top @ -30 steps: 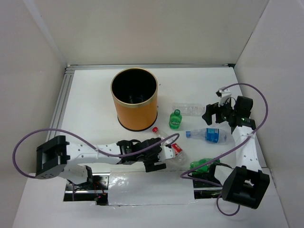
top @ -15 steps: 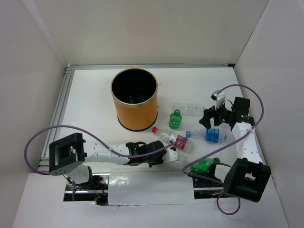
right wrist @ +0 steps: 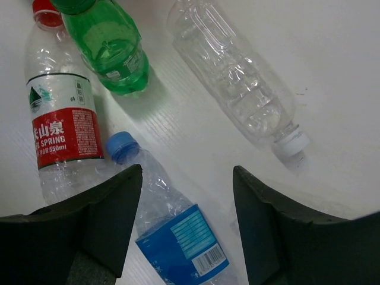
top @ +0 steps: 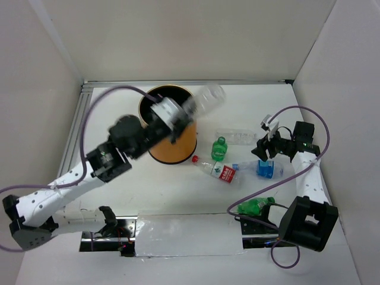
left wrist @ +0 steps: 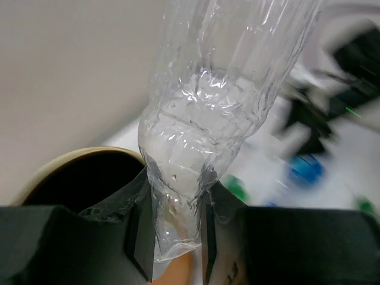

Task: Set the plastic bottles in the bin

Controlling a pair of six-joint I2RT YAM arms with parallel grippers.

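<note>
Glossy crinkled clear-plastic bottle point(left wrist: 214, 119), matt white table point(right wrist: 356, 89)

In the left wrist view the clear bottle point(left wrist: 208, 119) runs off the frame at 12 o'clock, and everything at 3 o'clock is a blur. In the right wrist view the blue-labelled bottle point(right wrist: 181, 237) is cut off at 6 o'clock.

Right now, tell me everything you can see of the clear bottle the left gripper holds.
The clear bottle is unlabelled, thin crinkled plastic and looks empty. The left gripper is shut on one narrow end, pinching it in; no cap shows. It is held aloft, tilted, crossing the right rim of the bin in the top view. Nothing else touches it.
</note>
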